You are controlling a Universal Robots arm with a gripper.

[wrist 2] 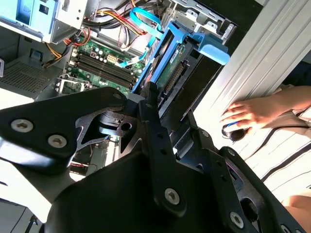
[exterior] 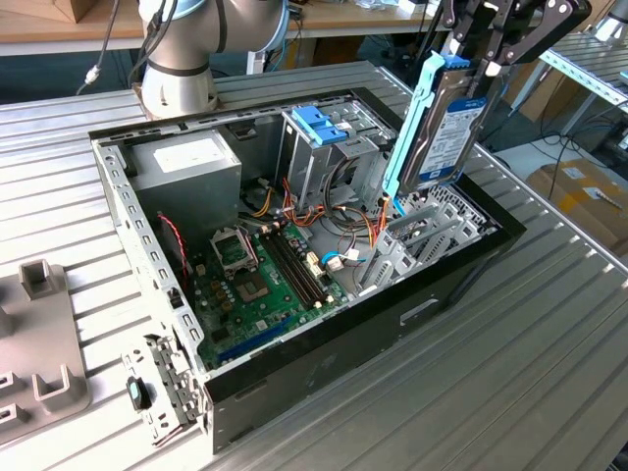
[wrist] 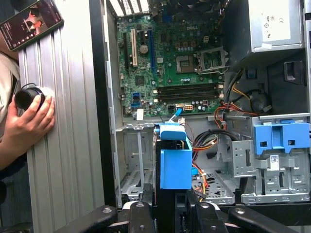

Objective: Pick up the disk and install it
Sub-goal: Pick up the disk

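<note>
In the exterior view my gripper (exterior: 471, 59) is shut on the top of the disk (exterior: 446, 128), a silver hard drive in a light blue carrier rail. The disk hangs upright, slightly tilted, over the grey metal drive bay (exterior: 427, 235) at the case's corner on the exterior view's right. Its lower edge is just above the case rim. In both wrist views the disk (wrist 2: 177, 63) (wrist: 175, 165) shows edge-on, reaching out from between my black fingers (wrist 2: 155, 121) (wrist: 138, 211) toward the bay (wrist: 133, 165).
The open computer case (exterior: 461, 285) lies on a ribbed metal table, with a green motherboard (exterior: 260, 285), a power supply (exterior: 186, 162) and a tall drive cage topped by a blue bracket (exterior: 319, 123). A person's hand (wrist: 31, 116) holds a black knob beside the case.
</note>
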